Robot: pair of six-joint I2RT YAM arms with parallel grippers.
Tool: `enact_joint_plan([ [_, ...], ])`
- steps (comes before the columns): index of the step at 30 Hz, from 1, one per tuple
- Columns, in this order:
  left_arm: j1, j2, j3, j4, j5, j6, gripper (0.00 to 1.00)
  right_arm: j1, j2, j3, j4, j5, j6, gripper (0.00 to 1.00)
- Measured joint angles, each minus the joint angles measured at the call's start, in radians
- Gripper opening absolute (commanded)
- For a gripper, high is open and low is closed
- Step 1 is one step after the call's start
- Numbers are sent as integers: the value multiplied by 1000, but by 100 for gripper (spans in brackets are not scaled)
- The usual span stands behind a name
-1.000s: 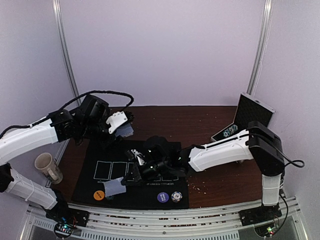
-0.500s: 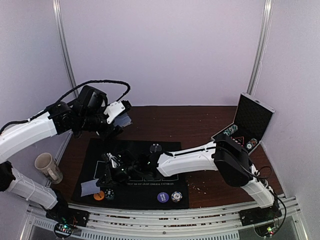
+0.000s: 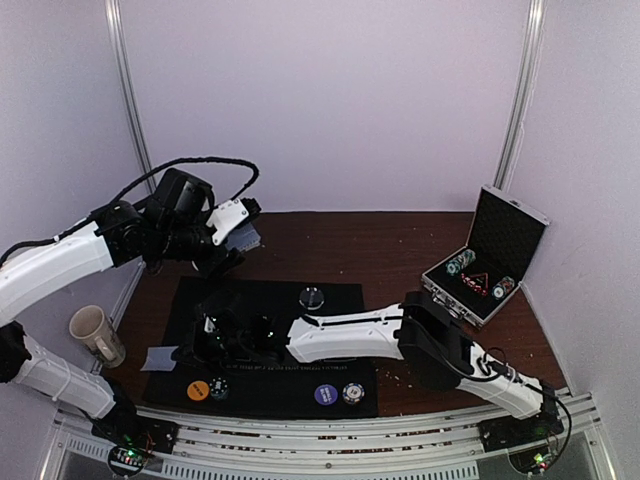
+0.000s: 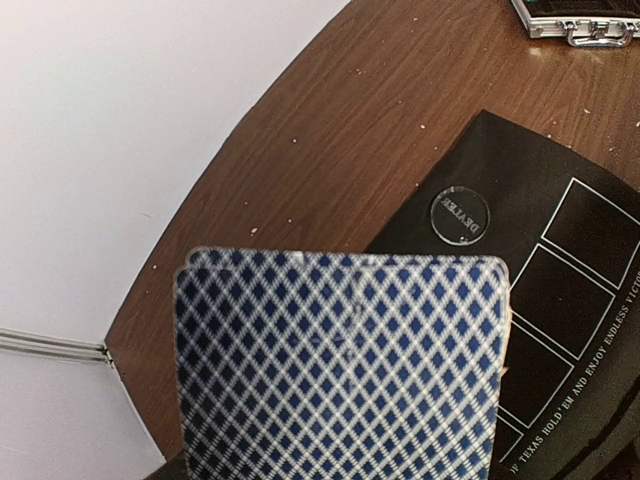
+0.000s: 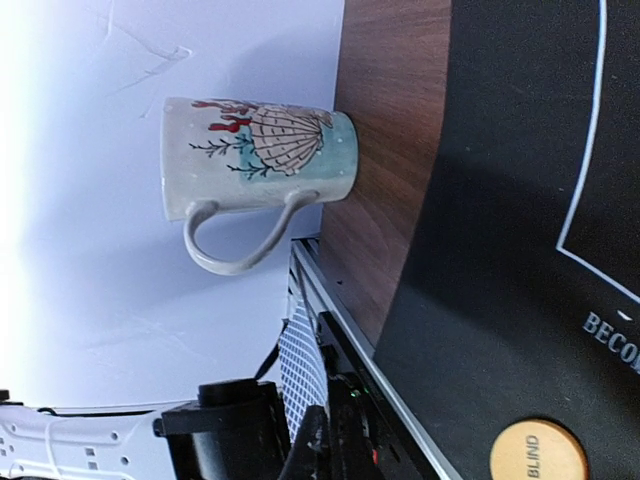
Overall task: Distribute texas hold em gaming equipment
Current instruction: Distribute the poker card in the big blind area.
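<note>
My left gripper [image 3: 236,240] is raised over the back left of the table, shut on a stack of blue-backed cards [image 4: 340,365] that hides its fingers. My right gripper [image 3: 203,338] reaches across the black mat [image 3: 290,300] to its left edge and is shut on one card [image 3: 160,357], seen edge-on in the right wrist view [image 5: 303,370]. An orange chip [image 3: 197,390] and a dark chip [image 3: 219,386] lie at the mat's front left. A purple-blue chip [image 3: 324,394] and a black-and-white chip [image 3: 351,393] lie at its front right. The clear dealer disc [image 3: 313,296] lies at the mat's back.
A beige mug [image 3: 95,335] stands left of the mat, close to the held card; it also shows in the right wrist view [image 5: 260,165]. An open metal case [image 3: 480,265] with chips stands at the right. A metal rail [image 3: 300,420] runs along the near edge.
My right arm has swung left with the card, from the mat's middle front to past its left edge. My left arm has shifted only slightly with its stack.
</note>
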Motion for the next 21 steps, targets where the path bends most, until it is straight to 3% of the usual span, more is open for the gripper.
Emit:
enact_joint_plan([
  [3, 1, 1, 0, 0, 0, 0, 61, 8, 52, 98, -18, 21, 26, 0],
  [14, 9, 5, 0, 2, 3, 0, 61, 29, 128, 134, -50, 53, 111, 1],
  [21, 17, 5, 0, 5, 8, 0, 61, 32, 151, 169, -50, 51, 149, 19],
])
